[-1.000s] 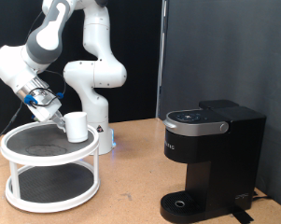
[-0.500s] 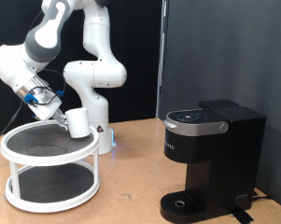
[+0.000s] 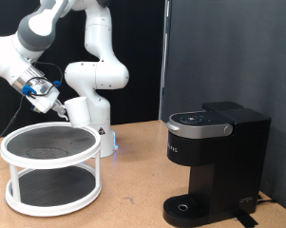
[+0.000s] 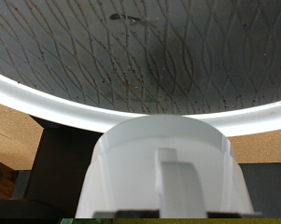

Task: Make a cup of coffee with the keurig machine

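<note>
The cup, a small white mug, is held in my gripper and hangs clear above the top tier of the white two-tier rack, near its far right rim. In the wrist view the cup fills the lower half with its handle facing the camera, and the rack's dark mesh top lies beyond it. The black keurig machine stands at the exterior view's right with its lid down. Its round drip base is bare.
The arm's white base stands behind the rack, just behind the cup. Brown tabletop lies between rack and machine. A black panel forms the back wall on the right.
The gripper has risen and lifted the cup off the rack's top tier. The cup now hangs above the rim instead of resting on the mesh.
</note>
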Controlling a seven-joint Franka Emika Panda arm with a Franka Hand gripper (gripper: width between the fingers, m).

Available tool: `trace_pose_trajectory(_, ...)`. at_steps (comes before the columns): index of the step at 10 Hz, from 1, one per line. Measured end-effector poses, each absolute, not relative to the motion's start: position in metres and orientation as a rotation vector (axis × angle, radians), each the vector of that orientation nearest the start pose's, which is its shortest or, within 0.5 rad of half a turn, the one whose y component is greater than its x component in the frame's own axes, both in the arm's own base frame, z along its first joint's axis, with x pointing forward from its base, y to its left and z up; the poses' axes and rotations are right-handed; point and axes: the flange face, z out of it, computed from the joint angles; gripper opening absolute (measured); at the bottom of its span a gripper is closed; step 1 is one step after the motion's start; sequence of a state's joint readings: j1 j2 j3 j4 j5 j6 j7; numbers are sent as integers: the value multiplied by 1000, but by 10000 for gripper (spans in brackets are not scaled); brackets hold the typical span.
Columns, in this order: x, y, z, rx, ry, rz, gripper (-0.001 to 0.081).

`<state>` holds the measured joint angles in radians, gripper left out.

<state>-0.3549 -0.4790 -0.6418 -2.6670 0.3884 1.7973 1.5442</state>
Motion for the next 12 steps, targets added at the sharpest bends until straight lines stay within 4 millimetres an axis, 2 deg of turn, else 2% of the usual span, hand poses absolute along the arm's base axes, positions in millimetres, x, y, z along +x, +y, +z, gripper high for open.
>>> trace_pose_trajectory(2, 225, -244, 346, -634, 2495, 916, 4)
trace_pose_trajectory(3, 234, -233, 345, -575, 2521, 930, 4)
trace_pose_trajectory(7, 277, -186, 353, -357, 2553, 846, 4)
trace_pose_trajectory(12, 329, -138, 364, -256, 2569, 755, 4)
